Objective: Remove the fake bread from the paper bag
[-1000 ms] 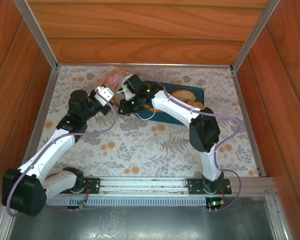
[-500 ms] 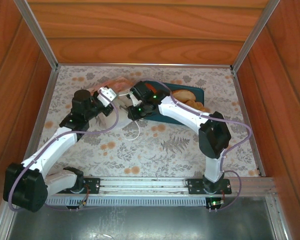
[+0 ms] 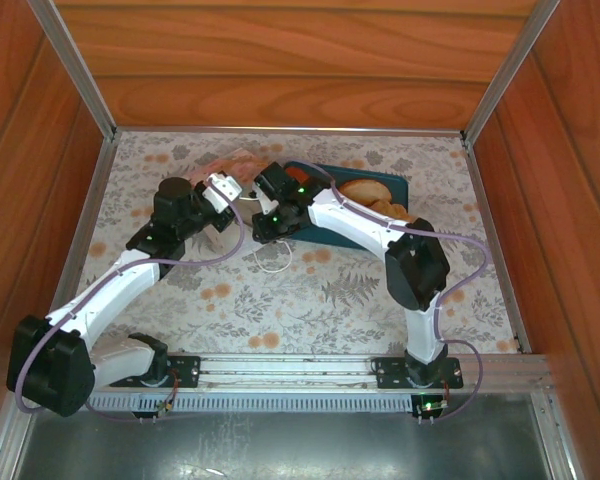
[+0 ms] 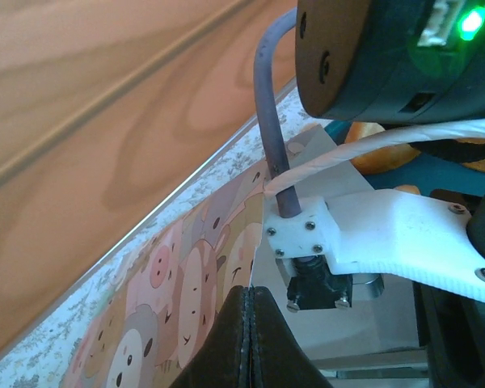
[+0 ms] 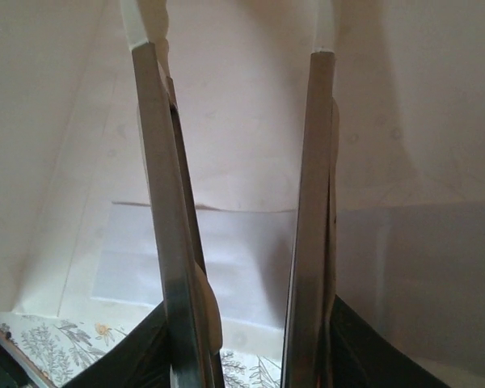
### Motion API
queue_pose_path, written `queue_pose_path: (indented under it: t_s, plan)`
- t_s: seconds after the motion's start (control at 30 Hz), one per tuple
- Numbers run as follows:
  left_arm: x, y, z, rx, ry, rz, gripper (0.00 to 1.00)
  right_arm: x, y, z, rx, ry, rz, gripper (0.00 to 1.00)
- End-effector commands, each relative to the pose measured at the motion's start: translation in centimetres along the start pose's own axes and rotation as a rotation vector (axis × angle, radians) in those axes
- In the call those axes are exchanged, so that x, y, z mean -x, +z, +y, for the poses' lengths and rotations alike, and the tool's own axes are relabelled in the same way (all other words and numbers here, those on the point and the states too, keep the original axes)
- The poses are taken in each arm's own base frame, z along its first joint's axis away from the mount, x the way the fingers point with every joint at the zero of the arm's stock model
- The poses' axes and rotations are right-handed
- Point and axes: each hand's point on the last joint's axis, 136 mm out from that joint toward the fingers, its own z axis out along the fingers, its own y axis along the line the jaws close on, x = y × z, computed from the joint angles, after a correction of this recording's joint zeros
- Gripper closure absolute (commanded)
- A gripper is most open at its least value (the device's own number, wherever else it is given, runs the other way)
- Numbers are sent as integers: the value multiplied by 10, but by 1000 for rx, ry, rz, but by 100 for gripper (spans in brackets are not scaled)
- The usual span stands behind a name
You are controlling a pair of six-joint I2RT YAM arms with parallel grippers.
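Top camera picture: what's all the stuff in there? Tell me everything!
paper bag: one, cartoon animals outside, white inside, far side of table, left of the tray.
fake bread: at least two showing, golden brown, on the tray.
tray: one, teal, far middle of table.
tablecloth: one, pale with orange flowers, over the table.
walls: three, reddish wood, around the table.
left gripper: one, black, shut on the bag's edge.
right gripper: one, dark fingers open, inside the bag.
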Motion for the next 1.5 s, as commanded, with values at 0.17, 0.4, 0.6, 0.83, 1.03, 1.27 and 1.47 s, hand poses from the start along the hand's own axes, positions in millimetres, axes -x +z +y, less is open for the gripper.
queue_pose_path:
  t_s: [0.17,0.4,0.6,0.83,1.03,1.27,1.47]
  plan:
    - [25,0,-4,22,51,-43,100,21,2,13,106,86,-39,59]
    - [29,5,23,166,-36,-2,100,26,-1,10,98,114,-86,60]
    - [33,10,29,183,-73,-1,100,24,-4,12,110,122,-92,60]
    - [30,9,15,121,-48,-14,100,25,9,15,165,159,-43,60]
    - [28,8,6,84,-41,-20,100,35,19,17,203,183,-40,58]
    - [27,10,2,64,-40,-21,100,39,27,6,173,236,-29,54]
    - [29,14,-5,33,-39,-27,100,48,34,6,193,245,-32,54]
